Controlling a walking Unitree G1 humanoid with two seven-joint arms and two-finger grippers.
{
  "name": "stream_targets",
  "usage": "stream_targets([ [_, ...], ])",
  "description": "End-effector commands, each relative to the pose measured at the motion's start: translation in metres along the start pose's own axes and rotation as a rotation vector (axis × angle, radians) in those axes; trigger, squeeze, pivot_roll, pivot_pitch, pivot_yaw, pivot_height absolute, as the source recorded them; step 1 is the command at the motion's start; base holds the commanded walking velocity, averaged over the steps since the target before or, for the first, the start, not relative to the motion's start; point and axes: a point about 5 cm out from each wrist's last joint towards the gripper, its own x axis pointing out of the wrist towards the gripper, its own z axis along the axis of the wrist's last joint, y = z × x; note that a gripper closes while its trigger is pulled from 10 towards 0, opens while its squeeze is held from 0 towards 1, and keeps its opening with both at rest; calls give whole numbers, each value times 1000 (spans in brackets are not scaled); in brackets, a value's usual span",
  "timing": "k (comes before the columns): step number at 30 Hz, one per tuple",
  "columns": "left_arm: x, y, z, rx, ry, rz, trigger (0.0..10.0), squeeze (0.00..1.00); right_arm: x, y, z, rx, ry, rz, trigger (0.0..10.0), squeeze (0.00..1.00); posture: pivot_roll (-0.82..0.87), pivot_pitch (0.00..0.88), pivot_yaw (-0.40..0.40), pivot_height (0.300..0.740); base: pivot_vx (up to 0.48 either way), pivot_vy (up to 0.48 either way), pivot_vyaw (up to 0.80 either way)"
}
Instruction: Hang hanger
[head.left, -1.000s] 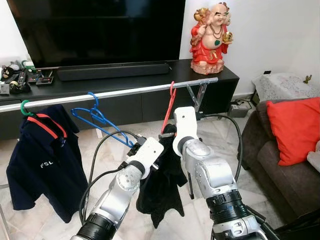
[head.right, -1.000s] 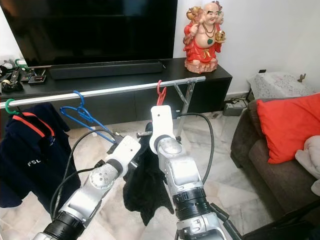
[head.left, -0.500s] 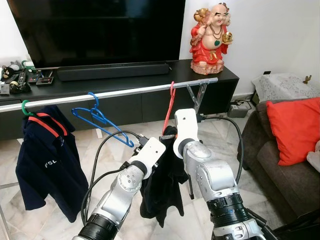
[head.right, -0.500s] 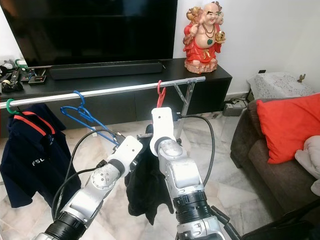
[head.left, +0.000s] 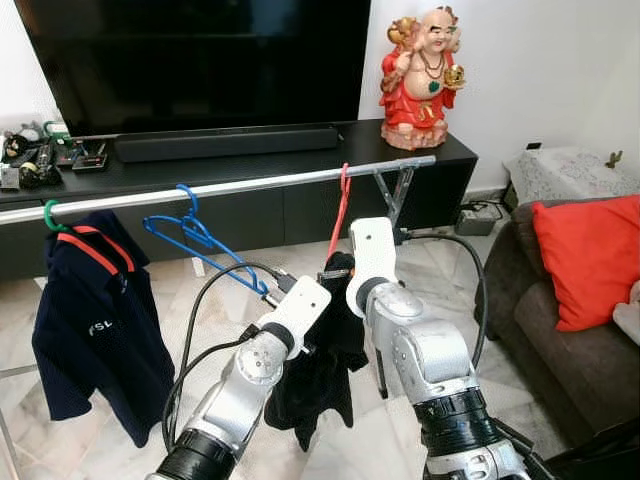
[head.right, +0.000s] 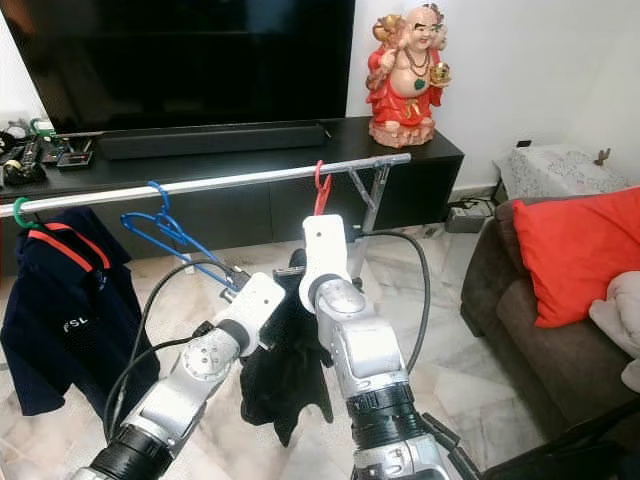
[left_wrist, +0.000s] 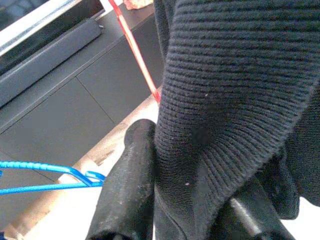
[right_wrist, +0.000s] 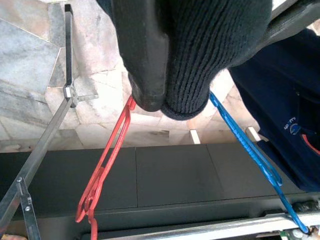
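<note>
Gripping a black knitted garment (head.left: 322, 375) from both sides, the left gripper (left_wrist: 165, 210) and the right gripper (right_wrist: 165, 75) each have their black fingers (left_wrist: 127, 200) closed on folds of the ribbed fabric, which bulges between the fingers and hangs below them over a pale marble-tiled floor (head.left: 90, 440). Just beyond the right gripper's fingertips, a bare red hanger (head.left: 338, 215) hangs behind the garment, and its hook sits over a silver rail (head.left: 260, 183) that runs across the scene above and ahead of both grippers. Along the rail to the left of the fingers hangs a bare blue hanger (head.left: 195, 240), and further left a green-hooked hanger (head.left: 48, 215) carries a navy shirt with red collar trim (head.left: 95, 325). Beyond the rail stands a low black TV cabinet (head.left: 250, 200) bearing a soundbar (head.left: 225, 142), small clutter (head.left: 40, 155) at its left end and a red-robed laughing figurine (head.left: 420, 80) at its right end, with a large dark television (head.left: 190, 60) behind. To the right of the grippers is a brown sofa (head.left: 570, 350) holding a red cushion (head.left: 590, 255).
</note>
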Motion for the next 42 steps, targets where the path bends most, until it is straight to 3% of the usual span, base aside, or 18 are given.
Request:
stream_targets([
  [1, -2, 1, -4, -35, 10, -4, 0, 0, -5, -1, 8, 11, -43, 7, 10000, 0, 77, 37, -3, 740, 0, 0, 0],
  [13, -4, 0, -3, -75, -1, -30, 0, 0, -9, -13, 0, 7, -31, 18, 10000, 0, 78, 42, 0, 740, 0, 0, 0],
  [18, -10, -12, 1, -74, -35, -178, 0, 0, -17, -27, -19, -84, -15, 76, 10000, 0, 84, 47, 1, 740, 0, 0, 0],
  [24, -12, -13, -1, -91, -22, -207, 0, 0, -26, -42, -38, -65, 30, 92, 10000, 0, 75, 53, 3, 740, 0, 0, 0],
  [28, -16, -19, -1, -79, -15, -302, 0, 0, -31, -48, -60, -58, 77, 136, 10000, 0, 77, 57, 9, 740, 0, 0, 0],
  [33, -23, -28, 4, -40, -26, -406, 0, 0, -39, -45, -70, -125, 90, 239, 10000, 0, 81, 61, 10, 740, 0, 0, 0],
  [38, -24, -32, 5, -23, -20, -436, 0, 0, -40, -44, -69, -140, 81, 276, 10000, 0, 79, 59, 9, 740, 0, 0, 0],
  [39, -24, -32, 5, -24, -19, -437, 0, 0, -40, -44, -69, -140, 81, 284, 10000, 75, 79, 59, 9, 740, 0, 0, 0],
  [40, -24, -32, 5, -24, -18, -438, 0, 0, -40, -45, -69, -141, 82, 289, 10000, 506, 80, 59, 8, 740, 0, 0, 0],
  [41, -25, -32, 5, -24, -16, -440, 0, 0, -41, -45, -70, -143, 82, 295, 10000, 506, 80, 59, 8, 740, 0, 0, 0],
  [42, -25, -32, 5, -24, -14, -441, 0, 0, -41, -47, -71, -146, 84, 297, 10000, 1000, 80, 59, 7, 740, 0, 0, 0],
])
